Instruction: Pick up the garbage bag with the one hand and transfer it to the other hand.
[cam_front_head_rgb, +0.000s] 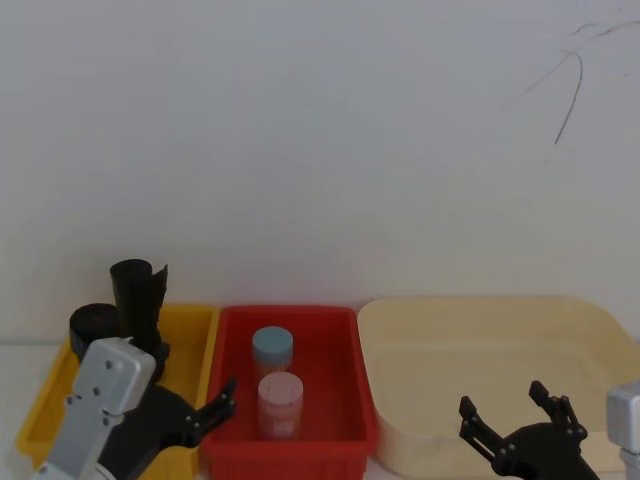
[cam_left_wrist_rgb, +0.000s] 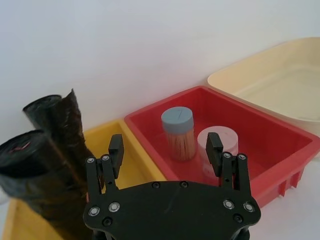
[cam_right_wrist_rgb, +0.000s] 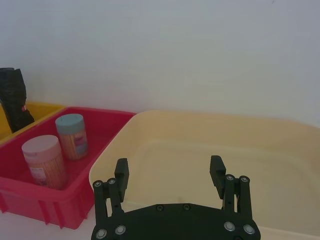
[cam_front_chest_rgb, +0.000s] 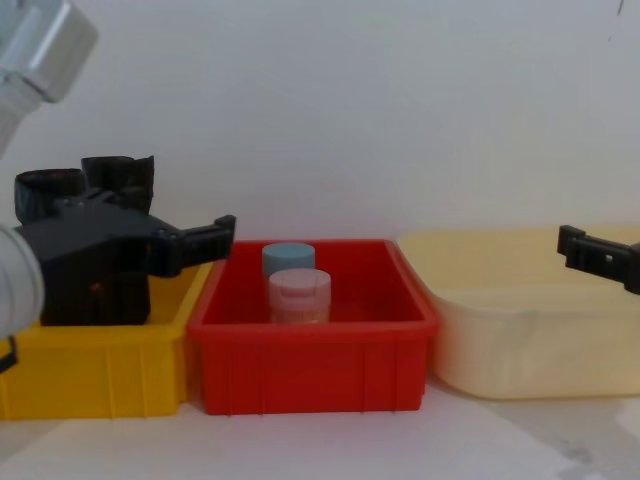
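The garbage bag (cam_left_wrist_rgb: 27, 170), a glossy black roll with a small red spot on top, stands in the yellow bin (cam_front_head_rgb: 195, 335) at the left; in the head view the garbage bag (cam_front_head_rgb: 92, 322) is the lower, left roll. My left gripper (cam_left_wrist_rgb: 165, 150) is open and holds nothing. It hovers over the bin's front right part, just right of the bag, with the left gripper (cam_front_head_rgb: 215, 405) pointing toward the red bin. My right gripper (cam_right_wrist_rgb: 170, 172) is open and holds nothing, in front of the cream tub; the right gripper (cam_front_head_rgb: 503, 402) sits low at the right.
A second black roll with a loose top flap (cam_front_head_rgb: 138, 292) stands behind the bag. The red bin (cam_front_head_rgb: 340, 330) in the middle holds a blue-lidded jar (cam_front_head_rgb: 272, 350) and a pink-lidded jar (cam_front_head_rgb: 280, 400). A large cream tub (cam_front_head_rgb: 420, 320) sits at the right. A white wall stands behind.
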